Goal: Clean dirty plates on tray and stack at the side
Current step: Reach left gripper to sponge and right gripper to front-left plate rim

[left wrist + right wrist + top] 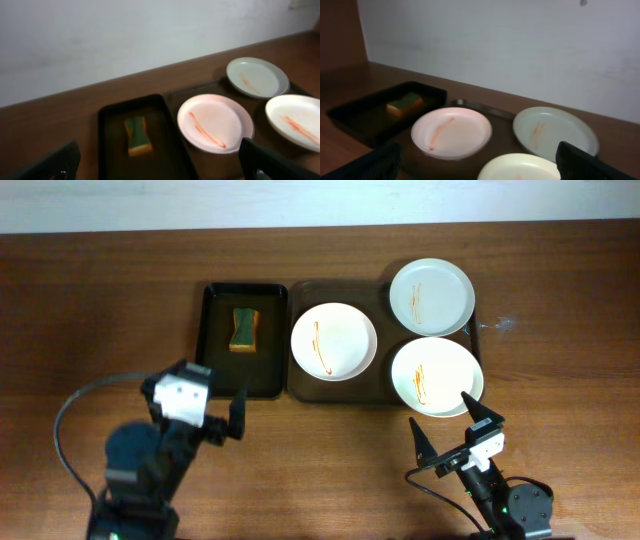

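Three white plates with orange-brown streaks lie on the dark-brown tray (340, 392): one at its left (334, 341), one at the back right (431, 297), one at the front right (436, 376). My left gripper (212, 402) is open and empty, in front of the black tray. In the left wrist view, the left gripper (160, 170) faces the black tray. My right gripper (450, 428) is open and empty, just in front of the front-right plate. In the right wrist view, the right gripper (480, 167) hangs over that plate's near rim (520, 167).
A smaller black tray (222, 370) lies left of the brown tray and holds a green-and-yellow sponge (243, 329). The sponge also shows in the left wrist view (136, 135) and the right wrist view (405, 103). A pale wall stands behind the table.
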Controlling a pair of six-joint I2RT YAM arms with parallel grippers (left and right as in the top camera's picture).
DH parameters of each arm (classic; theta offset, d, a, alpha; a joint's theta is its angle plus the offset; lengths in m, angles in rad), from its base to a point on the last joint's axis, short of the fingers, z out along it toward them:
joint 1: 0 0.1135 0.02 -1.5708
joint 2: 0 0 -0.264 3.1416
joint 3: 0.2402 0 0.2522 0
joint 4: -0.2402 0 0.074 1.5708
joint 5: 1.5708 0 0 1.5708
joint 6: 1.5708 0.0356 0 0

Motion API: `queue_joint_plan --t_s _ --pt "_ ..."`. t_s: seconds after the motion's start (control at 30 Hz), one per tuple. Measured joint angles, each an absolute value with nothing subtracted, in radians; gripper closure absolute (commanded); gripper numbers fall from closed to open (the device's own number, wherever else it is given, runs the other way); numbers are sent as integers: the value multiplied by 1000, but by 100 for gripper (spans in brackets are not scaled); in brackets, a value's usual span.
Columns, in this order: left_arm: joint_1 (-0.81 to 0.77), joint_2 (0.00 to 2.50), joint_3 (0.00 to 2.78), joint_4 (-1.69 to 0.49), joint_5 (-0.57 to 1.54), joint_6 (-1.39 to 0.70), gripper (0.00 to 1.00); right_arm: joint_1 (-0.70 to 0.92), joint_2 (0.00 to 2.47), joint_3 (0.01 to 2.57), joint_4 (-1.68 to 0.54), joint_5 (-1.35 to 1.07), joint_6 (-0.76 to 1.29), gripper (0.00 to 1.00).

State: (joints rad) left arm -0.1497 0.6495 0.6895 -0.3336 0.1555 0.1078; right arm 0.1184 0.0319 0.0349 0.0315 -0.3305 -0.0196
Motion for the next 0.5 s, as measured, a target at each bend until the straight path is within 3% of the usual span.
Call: queue_joint_plan --t_s 0.2,0.5 --pt "-150 965 1020 -609 220 108 0 118 250 248 -56 -393 30 2" --pt "-150 1213 1158 -741 293 99 0 118 970 905 -484 -513 43 2"
